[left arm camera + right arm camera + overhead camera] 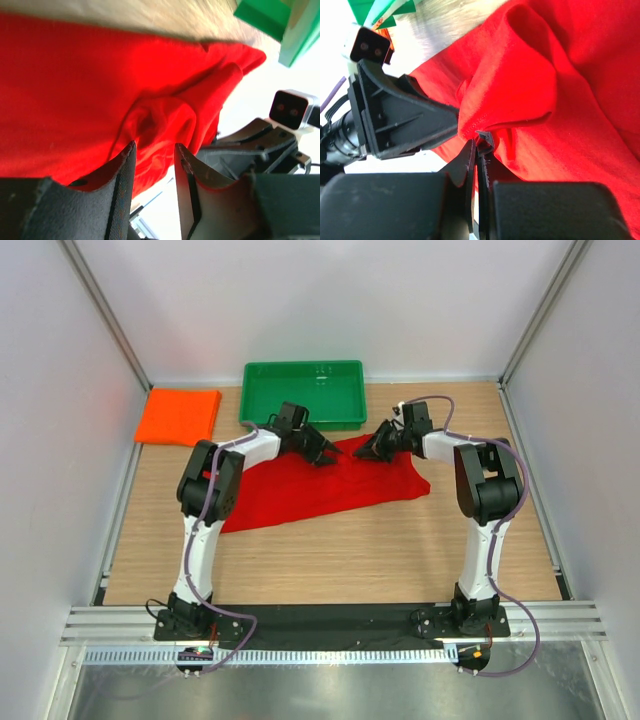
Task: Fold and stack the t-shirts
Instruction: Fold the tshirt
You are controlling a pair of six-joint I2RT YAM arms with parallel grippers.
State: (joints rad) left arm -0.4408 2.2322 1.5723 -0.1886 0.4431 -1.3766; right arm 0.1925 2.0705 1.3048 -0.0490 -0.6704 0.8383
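Red t-shirt point(330, 490) lies rumpled on my surface point(350, 550). I see my right gripper point(479, 140) pinching its hem, and my left gripper point(155, 150) holding its jaws apart at a bunched fold.

Top external: fixed, high, behind the arm bases point(190, 618), tilted down and forward. It sits far enough back to hold the whole table point(340, 550), green tray point(303, 390), orange t-shirt point(178, 416) and red t-shirt point(330, 490). Left wrist: very close, looks out past the left gripper point(155, 146) onto red cloth, view rolled sideways; right arm's camera point(290, 109) at right edge. Right wrist: equally close, past the right gripper point(480, 142); left arm's camera point(370, 47) upper left. Wrist views face each other, sharing the shirt's tray-side edge and a tray corner. Overhead covers both.
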